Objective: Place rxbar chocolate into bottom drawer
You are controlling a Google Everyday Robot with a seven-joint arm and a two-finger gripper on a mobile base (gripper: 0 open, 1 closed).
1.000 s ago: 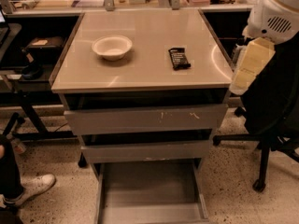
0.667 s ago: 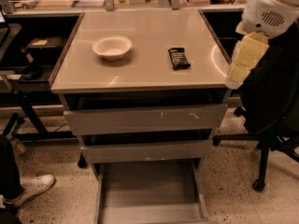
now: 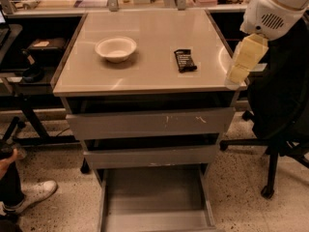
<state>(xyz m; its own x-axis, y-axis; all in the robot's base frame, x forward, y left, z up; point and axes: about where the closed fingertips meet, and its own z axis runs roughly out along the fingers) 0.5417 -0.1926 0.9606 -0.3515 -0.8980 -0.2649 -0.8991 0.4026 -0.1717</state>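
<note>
Over the last second the gripper (image 3: 240, 67) has drifted left, from outside the counter's right edge to a spot just over that edge. Nothing else has shifted: bar, bowl and drawers lie as they did.

In the camera view, the counter (image 3: 154, 28) carries two things. The rxbar chocolate (image 3: 185, 60) lies flat right of centre, towards the front edge, its long side running roughly front to back. The white bowl (image 3: 116, 48) sits left of centre, well apart from the bar. The gripper hangs at the right edge near the front right corner, pointing down and to the left, still well short of the bar. It holds nothing that can be seen, and whether it is open or closed cannot be told from here. Below the counter the two upper drawers (image 3: 149, 123) are pushed in, while the bottom drawer (image 3: 154, 197) stands pulled out, with nothing visible on its grey floor.

The step in hand looks like the approach to the bar — the grasp itself is not yet made. The next move probably calls for travel further left until the gripper is above the wrapper, then a straight descent across the bar's narrow width, since the bar lies so flat.
</note>
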